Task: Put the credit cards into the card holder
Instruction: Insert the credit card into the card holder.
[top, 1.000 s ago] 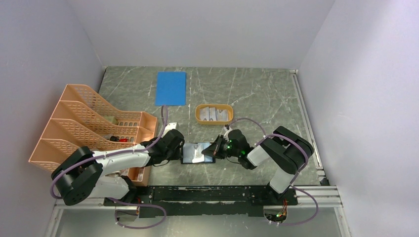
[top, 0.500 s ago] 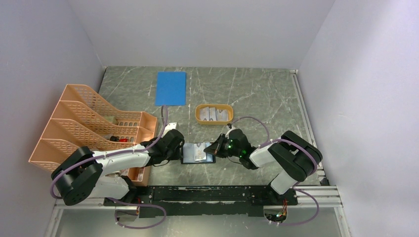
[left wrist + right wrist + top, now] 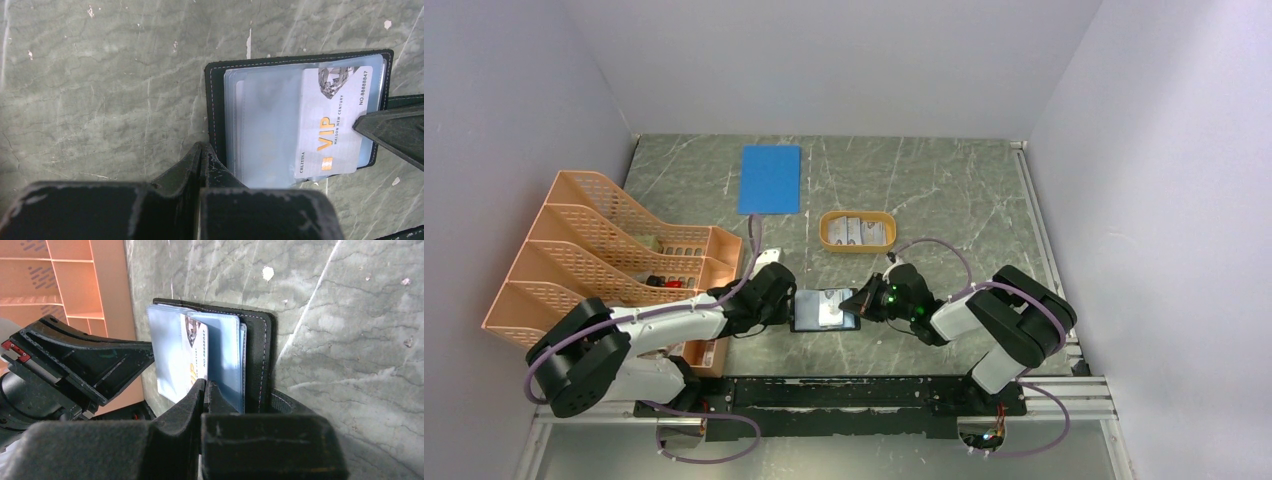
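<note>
Sliding it home now: the VIP card [image 3: 334, 122] lies partway into a clear sleeve of the open card holder [image 3: 216, 95], which sits flat on the table [image 3: 944, 190] between the two arms, close to their bases. The right pincer [image 3: 205, 386] has its fingers pressed together, tips against the card's outer edge; whether a sliver of card is nipped between them I cannot tell. The left pincer [image 3: 202, 150] is closed too, nothing between its fingers, its tip at the holder's opposite edge, bracing it by the look of things. To do this well, I'd say the push wants to run straight along the sleeve, low and level, so the card doesn't ride up over the plastic or skew in the pocket, and the left side needs a firm brace or the whole holder skates across the smooth, stone-patterned top. Beyond them, more credit cards [image 3: 857, 231] wait in the orange tray [image 3: 826, 232], well apart from the holder; a blue sheet [image 3: 769, 178] lies farther back, an orange file rack [image 3: 594, 250] stands at the left, and plain pale walls [image 3: 824, 60] close in on three sides.
</note>
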Robot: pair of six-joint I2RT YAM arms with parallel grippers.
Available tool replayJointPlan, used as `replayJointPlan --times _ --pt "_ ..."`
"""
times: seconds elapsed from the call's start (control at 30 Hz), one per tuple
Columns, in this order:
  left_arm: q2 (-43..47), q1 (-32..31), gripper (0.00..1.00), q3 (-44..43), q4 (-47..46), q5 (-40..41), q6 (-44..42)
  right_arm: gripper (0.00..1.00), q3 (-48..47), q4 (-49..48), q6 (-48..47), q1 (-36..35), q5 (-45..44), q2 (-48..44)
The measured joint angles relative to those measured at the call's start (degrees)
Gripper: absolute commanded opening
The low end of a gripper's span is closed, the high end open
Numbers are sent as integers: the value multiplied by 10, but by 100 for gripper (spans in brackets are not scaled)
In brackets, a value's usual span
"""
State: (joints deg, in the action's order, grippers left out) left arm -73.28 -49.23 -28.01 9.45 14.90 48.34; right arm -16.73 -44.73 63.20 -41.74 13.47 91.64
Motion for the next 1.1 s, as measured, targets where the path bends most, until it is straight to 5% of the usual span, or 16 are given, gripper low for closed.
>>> replayJointPlan --times 1.1 --pt "4 0 5 7 -9 -3 6 0 -3 -63 23 -15 21 48"
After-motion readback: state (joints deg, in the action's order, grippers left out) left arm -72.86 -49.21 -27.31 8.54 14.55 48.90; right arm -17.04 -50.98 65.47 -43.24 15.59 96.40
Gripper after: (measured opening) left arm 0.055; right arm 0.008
